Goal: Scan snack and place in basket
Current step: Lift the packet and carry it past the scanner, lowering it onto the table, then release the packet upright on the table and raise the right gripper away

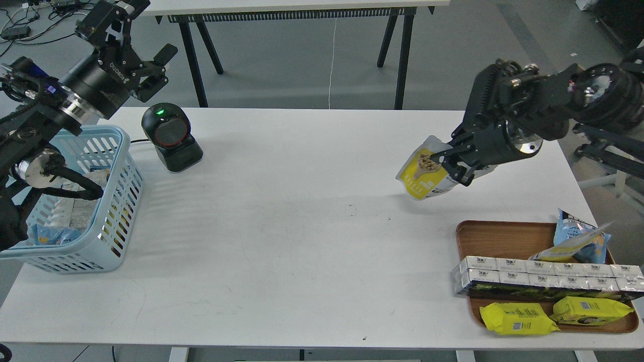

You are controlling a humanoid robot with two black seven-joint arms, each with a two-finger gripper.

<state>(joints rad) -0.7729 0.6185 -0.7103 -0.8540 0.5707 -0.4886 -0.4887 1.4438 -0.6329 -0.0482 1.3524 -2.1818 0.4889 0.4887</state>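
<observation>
My right gripper (449,163) was clamped on the snack (425,173), holding it above the table (302,226), well right of the scanner (171,137). I judged pickup done; scanning and dropping into the basket (118,201), just left of the scanner, remained. My left gripper (143,48) hung spread wide, empty, above the scanner. The pouch's barcode wasn't visible to me; the basket's contents were partly hidden by my arm.

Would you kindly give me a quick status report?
Right gripper shut on snack, held above table. Left gripper open, empty, up by scanner. Path to scanner clear.
</observation>
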